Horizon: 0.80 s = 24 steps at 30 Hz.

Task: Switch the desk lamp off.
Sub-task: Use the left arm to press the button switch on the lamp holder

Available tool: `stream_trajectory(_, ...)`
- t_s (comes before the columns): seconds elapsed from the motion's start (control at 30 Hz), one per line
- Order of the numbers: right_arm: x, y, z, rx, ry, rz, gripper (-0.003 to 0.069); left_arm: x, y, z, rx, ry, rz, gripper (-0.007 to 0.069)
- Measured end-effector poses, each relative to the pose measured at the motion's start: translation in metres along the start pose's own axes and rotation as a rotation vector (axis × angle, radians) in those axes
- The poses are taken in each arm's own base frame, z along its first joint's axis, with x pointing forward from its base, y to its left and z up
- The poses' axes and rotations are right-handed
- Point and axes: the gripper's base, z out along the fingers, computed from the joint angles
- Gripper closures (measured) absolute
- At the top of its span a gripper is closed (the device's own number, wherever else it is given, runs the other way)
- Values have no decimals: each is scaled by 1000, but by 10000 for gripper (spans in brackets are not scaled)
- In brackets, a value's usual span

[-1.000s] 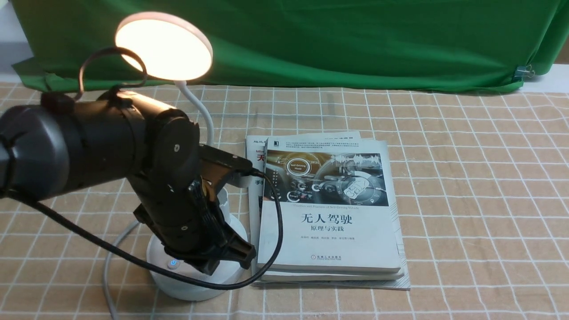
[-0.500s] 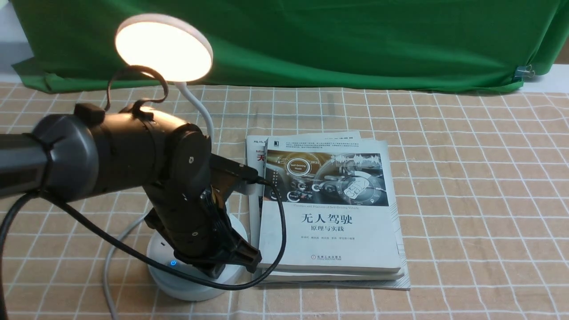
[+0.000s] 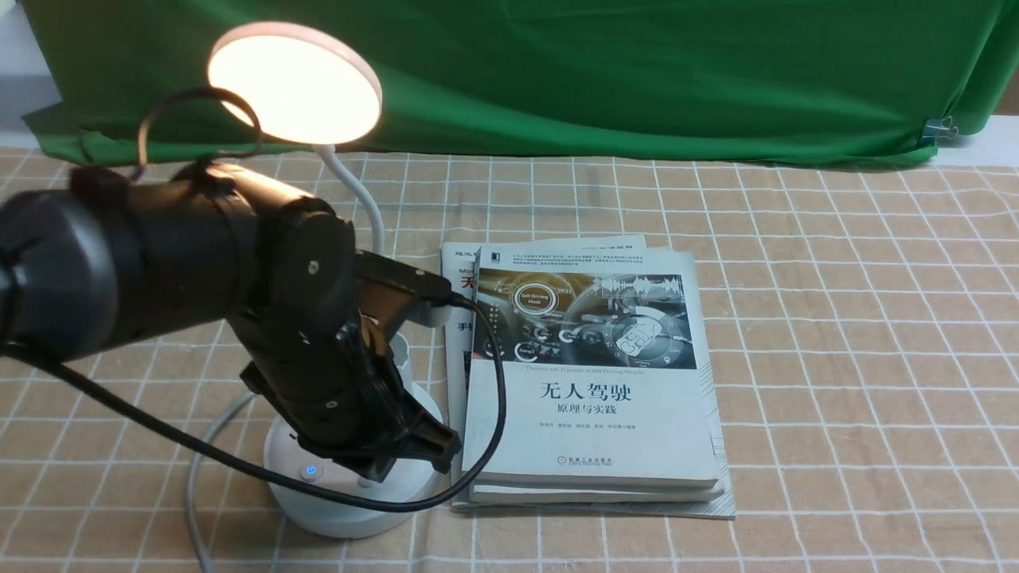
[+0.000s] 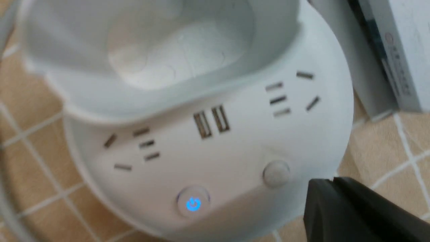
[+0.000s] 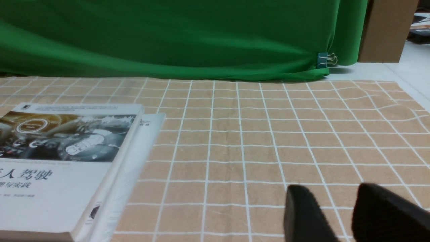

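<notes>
Pressing step in hand, judging by the lit head of the desk lamp [image 3: 294,83]. Holding the left jaws together at the base rim [image 4: 342,111], just beside the plain button [image 4: 276,173], farther from the blue-lit button [image 4: 193,203]. Next, probably: shift onto a button and press straight down. Hemmed by books [image 3: 593,398] on one side; open surface [image 3: 836,358] beyond. Right jaws apart, idle, well away.

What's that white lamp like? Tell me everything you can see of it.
The desk lamp is white, plastic-looking, and lit: its flat round head glows warm on a thin curved neck. Its round base stands on the checked cloth beside the books, carrying a cup holder, sockets, a blue-lit button and a plain button. The left gripper hovers over it.
</notes>
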Motion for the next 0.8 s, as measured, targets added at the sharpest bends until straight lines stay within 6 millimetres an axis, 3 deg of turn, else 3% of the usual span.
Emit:
stream_trajectory(0.13, 0, 0, 0, 0, 0, 0, 417, -1, 1, 4, -6, 2, 3, 619)
stream_trajectory(0.4, 0, 0, 0, 0, 0, 0, 417, -4, 6, 32, -50, 68, 7, 619)
stream_trajectory(0.63, 0, 0, 0, 0, 0, 0, 417, -5, 6, 28, -50, 58, 0, 619)
stream_trajectory(0.8, 0, 0, 0, 0, 0, 0, 417, -3, 5, 9, -52, -5, -6, 619)
